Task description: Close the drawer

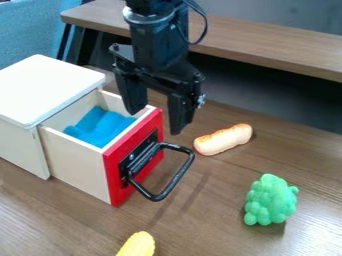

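The drawer (80, 162) sits pulled out of a pale box with a white top (47, 87), at the left of the view, its red front facing the lower right. Inside it lies a bright blue cloth (100, 125), bunched up toward the back (rather like a rumpled little blanket). A black looped handle (175, 181) juts from the red front. The hand (157, 121) hangs from above near the drawer's front edge, its two fingers spread apart; whether either touches the drawer, I cannot tell. On the wooden worktop (214, 230) lie a tan, sausage-shaped toy (224, 140), a knobbly green toy (270, 200) and, at the lower edge, a yellow toy (139, 245).
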Robot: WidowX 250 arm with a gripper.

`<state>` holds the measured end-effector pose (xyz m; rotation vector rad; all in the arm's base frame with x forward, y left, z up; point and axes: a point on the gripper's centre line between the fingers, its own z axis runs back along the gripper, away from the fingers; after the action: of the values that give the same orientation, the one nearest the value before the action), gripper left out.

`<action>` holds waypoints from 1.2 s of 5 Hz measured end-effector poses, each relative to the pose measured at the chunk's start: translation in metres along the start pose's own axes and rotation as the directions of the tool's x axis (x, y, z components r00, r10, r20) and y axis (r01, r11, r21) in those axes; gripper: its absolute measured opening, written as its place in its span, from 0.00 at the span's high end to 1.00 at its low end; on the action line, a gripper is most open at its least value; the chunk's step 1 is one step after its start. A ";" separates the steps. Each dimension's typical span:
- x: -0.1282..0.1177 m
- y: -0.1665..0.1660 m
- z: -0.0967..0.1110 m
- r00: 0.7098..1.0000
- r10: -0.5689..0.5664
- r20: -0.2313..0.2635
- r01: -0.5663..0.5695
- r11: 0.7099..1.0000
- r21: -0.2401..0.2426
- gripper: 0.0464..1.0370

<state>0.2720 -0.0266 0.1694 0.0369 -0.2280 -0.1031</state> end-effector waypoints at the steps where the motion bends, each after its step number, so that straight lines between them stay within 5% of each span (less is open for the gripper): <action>1: 0.000 -0.001 -0.006 1.000 0.002 -0.021 -0.002 1.000 0.000 0.04; 3: 0.016 -0.002 -0.035 0.992 0.030 -0.120 -0.028 0.999 0.021 0.04; 4: 0.017 -0.001 -0.050 0.988 0.040 -0.147 -0.043 0.999 -0.016 0.04; 6: 0.008 0.010 -0.066 0.990 0.045 -0.137 -0.050 0.998 -0.036 0.04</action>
<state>0.2958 -0.0157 0.1080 -0.0009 -0.0905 -0.0574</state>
